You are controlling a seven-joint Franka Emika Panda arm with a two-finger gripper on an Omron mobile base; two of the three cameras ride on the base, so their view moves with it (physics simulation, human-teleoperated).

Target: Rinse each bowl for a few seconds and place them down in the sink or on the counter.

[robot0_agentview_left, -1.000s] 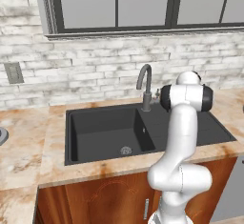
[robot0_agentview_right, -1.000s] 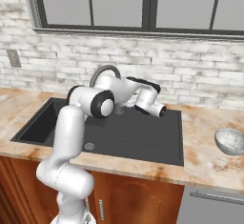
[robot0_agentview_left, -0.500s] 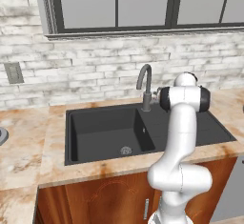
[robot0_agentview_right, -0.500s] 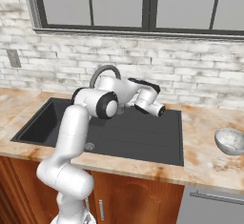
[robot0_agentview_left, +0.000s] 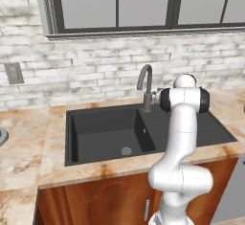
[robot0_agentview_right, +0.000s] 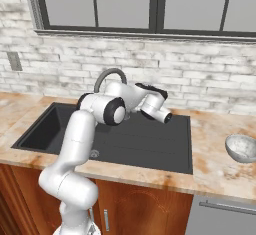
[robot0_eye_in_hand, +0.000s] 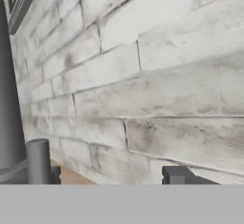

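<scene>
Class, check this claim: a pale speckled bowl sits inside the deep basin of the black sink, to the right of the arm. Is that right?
Not quite. The bowl is not in the sink; it rests on the marbled counter to the sink's right, as the right base view shows. It is pale, speckled and to the right of the arm, as stated.

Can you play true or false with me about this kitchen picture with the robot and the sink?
1. A bowl sits on the counter to the right of the sink. True.
2. The sink is white. False, it is black.
3. The gripper holds a bowl. False, nothing is in it.
4. The tap stands behind the sink, by the brick wall. True.
5. A bowl lies inside the deep basin. False, the basin holds only its drain.
</scene>
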